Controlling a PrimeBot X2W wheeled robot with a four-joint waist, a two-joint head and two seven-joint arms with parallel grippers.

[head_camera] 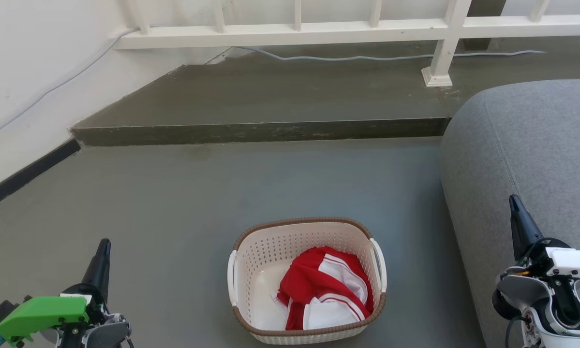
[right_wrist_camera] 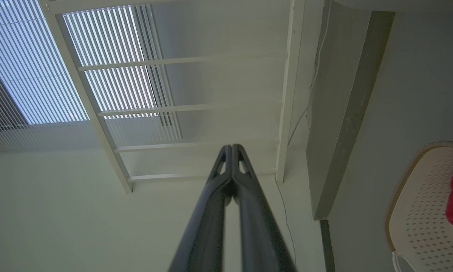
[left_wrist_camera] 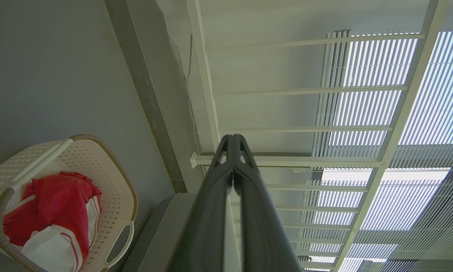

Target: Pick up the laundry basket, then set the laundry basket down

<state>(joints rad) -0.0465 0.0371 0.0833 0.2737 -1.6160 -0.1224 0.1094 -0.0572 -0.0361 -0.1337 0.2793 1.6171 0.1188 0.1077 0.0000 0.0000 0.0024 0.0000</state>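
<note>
While laundry basket (head_camera: 280,246) sits between, untouched | left end effector (head_camera: 105,246) pressed together | right end effector (head_camera: 513,200) pressed together

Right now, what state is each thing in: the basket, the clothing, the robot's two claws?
Cream-white perforated plastic laundry basket: upright on the grey floor, untouched.
Red-and-white crumpled garment: lying inside the basket.
Left gripper: shut, empty.
Right gripper: shut, empty.

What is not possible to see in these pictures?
Head view: the red and white clothes hide much of the bottom of the laundry basket.
Right wrist view: the right edge cuts off most of the basket.
Left wrist view: the left and bottom edges cut off one corner.
Head view: the right edge cuts off the grey sofa.
</note>
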